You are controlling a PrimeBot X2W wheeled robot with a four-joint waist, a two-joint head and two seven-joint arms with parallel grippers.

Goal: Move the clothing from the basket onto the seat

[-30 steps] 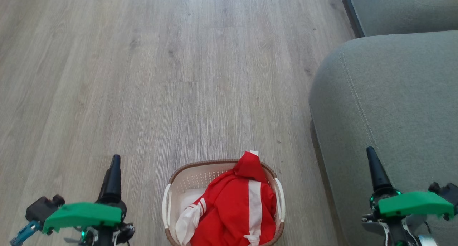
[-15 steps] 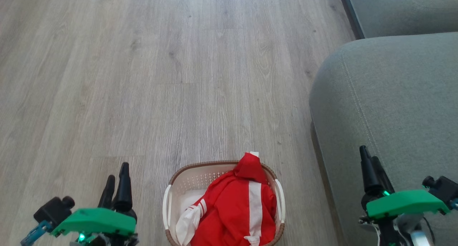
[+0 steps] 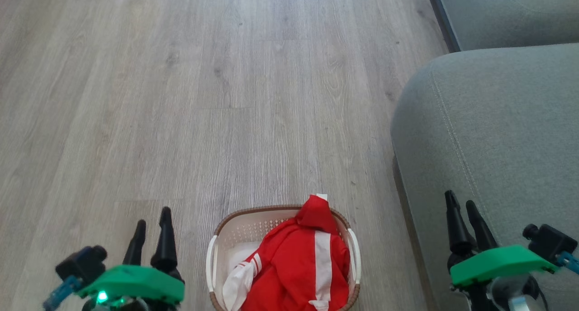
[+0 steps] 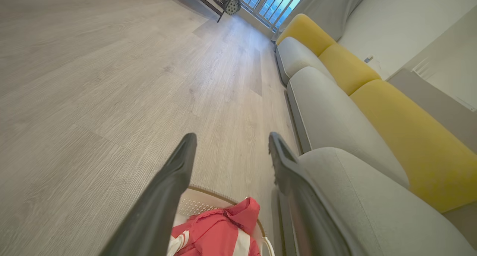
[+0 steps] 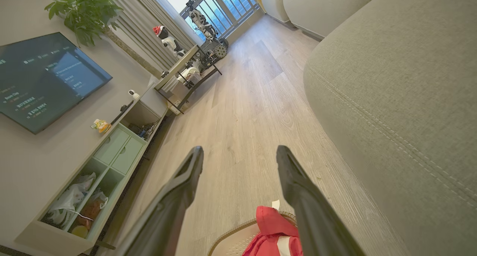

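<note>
**Asker:** How do your hands stand?

**Me:** Both are empty. My left gripper [image 3: 153,217] has its two fingers apart, and so does my right gripper [image 3: 460,202]. Neither touches anything.

**Asker:** Where is the clothing from there?

**Me:** The clothing [image 3: 298,265] lies between my hands and a little closer in to my body than the fingertips. It is heaped in the basket [image 3: 239,232], which stands on the floor [image 3: 226,98]. From my left hand it is to the right and near. From my right hand it is to the left and farther off, since that hand hangs over the edge of the seat [image 3: 497,134].

**Asker:** So which arm goes in?

**Me:** I judge the left is nearer to the basket. The heap sits toward the basket's right side, though, and the seat is on my right, just beside the basket.

**Asker:** How does the heap lie?

**Me:** Its long axis runs straight away from me, across the basket's oval. The white stripe [image 3: 322,256] follows that line. A red peak drapes over the far rim and points away from me. The near end runs out of view at the bottom of my head view, so I can't tell how it ends.
</note>
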